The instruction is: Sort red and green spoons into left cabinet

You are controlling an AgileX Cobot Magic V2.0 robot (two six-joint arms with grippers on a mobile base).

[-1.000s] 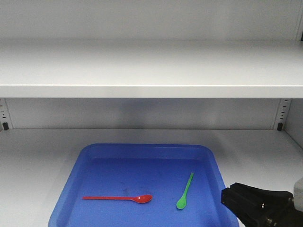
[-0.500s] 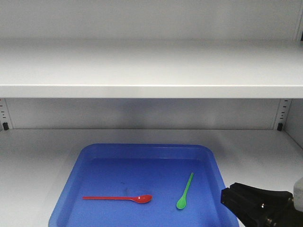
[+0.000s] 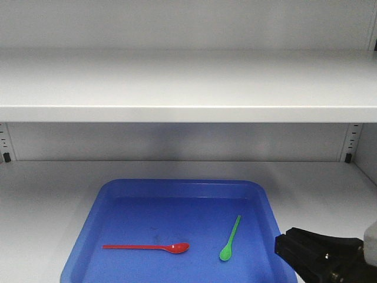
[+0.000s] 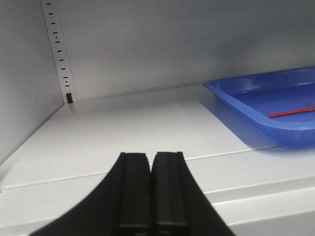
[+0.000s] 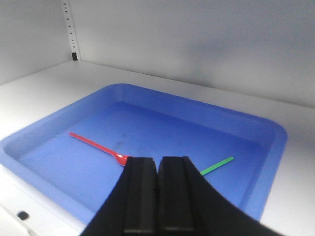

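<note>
The red spoon (image 3: pixel 147 247) and the shorter green spoon (image 3: pixel 230 239) lie apart in a blue tray (image 3: pixel 177 187) on the lower shelf (image 3: pixel 47 194) of the pale grey cabinet. My right gripper (image 5: pixel 157 160) is shut and empty, hovering over the tray's near side; the red spoon (image 5: pixel 96 145) lies left of its tips, and its fingers hide the green spoon's (image 5: pixel 216 165) bowl. Its black body (image 3: pixel 321 253) shows at the front view's lower right. My left gripper (image 4: pixel 149 155) is shut and empty over the bare shelf, left of the tray (image 4: pixel 246 105).
A wide upper shelf (image 3: pixel 188 88) overhangs the tray. Slotted uprights (image 3: pixel 6 144) stand at both back corners, with the grey back wall (image 3: pixel 177 141) behind. The shelf's front edge (image 4: pixel 256 191) lies below my left gripper.
</note>
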